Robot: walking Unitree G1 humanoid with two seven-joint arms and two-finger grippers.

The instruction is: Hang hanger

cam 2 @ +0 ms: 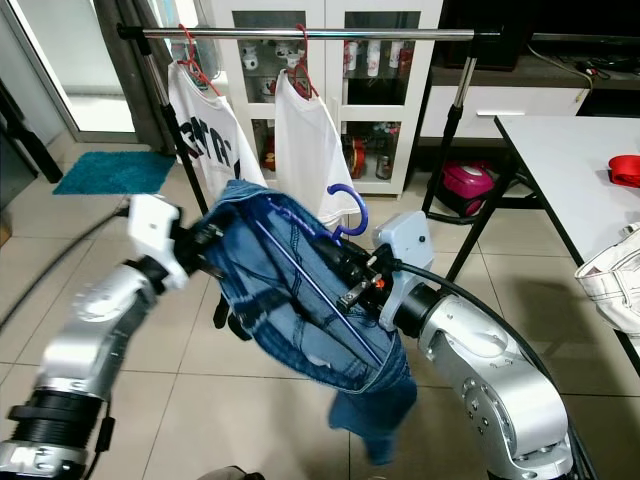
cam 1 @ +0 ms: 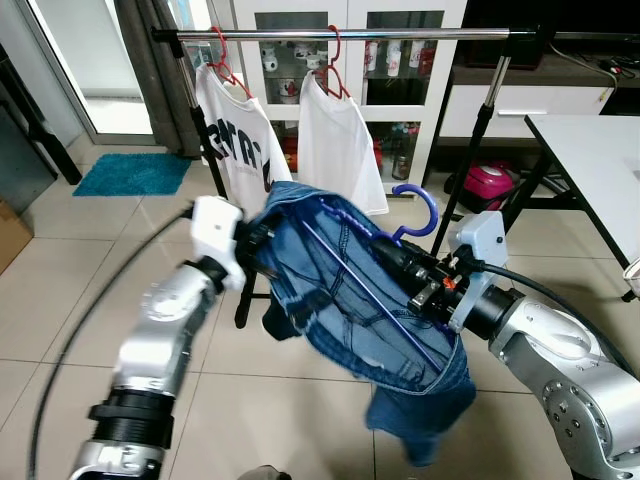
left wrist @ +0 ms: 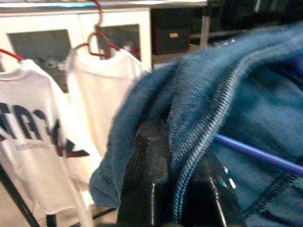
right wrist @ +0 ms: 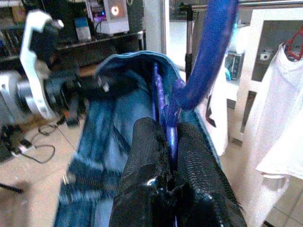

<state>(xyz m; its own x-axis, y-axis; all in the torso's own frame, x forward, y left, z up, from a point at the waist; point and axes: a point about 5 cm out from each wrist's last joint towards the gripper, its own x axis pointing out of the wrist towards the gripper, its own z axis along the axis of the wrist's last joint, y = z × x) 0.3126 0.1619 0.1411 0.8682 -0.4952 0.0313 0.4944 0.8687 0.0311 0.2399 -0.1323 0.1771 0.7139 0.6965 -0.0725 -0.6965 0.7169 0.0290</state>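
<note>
Two silver arms with white wrist housings, black cables, and black-fingered left tool (cam 1: 262,240) and right tool (cam 1: 392,255).

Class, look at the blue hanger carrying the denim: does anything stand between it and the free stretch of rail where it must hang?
Nothing visible does. The blue hanger sits below the rail, whose stretch right of the two white shirts is bare.

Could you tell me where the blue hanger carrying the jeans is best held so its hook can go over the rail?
Grip the blue hanger at its neck, just below the hook, from the robot's side. That leaves the curved hook free and pointing up toward the rail. The right hand is shut there now, while the left hand pinches the jeans at their edge.
</note>
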